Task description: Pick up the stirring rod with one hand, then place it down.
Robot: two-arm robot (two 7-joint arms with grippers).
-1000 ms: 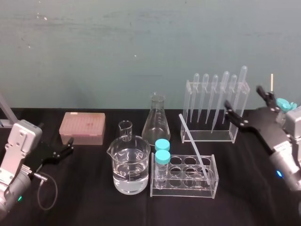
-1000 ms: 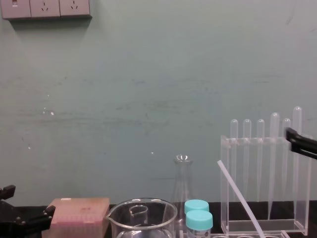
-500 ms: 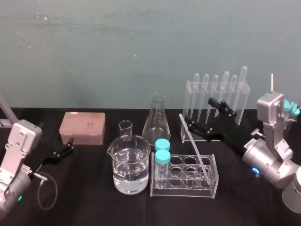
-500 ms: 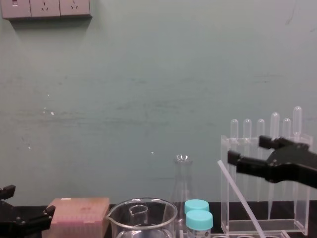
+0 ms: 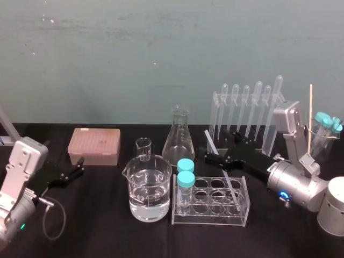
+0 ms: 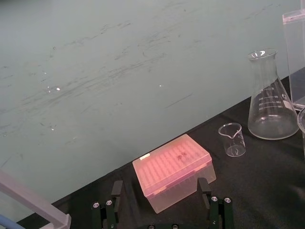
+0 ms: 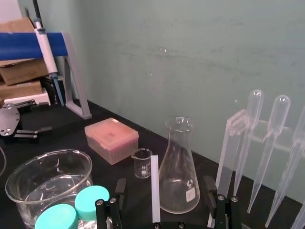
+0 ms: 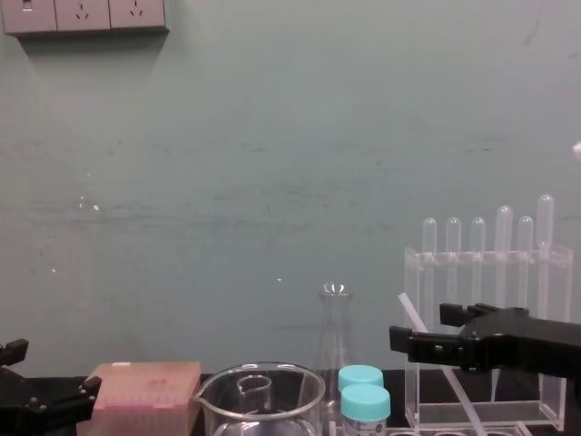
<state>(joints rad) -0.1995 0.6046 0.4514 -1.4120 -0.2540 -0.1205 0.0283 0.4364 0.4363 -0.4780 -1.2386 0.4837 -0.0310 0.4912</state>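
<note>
Right gripper (image 5: 219,146) spread open; stirring rod (image 7: 155,188) between fingers, untouched, leaning from tube rack (image 5: 209,219) below. Judged light, stiff, slick, brittle: pinch upper shaft gently. Left gripper (image 5: 72,172) open, parked well apart.

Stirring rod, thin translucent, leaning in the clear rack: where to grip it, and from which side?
Grip the free upper stretch of the thin translucent stirring rod, above the clear tube rack, from the robot's right, fingers across the shaft. Its foot sits in a well, so only that part is exposed; the open right gripper straddles it there.
</note>
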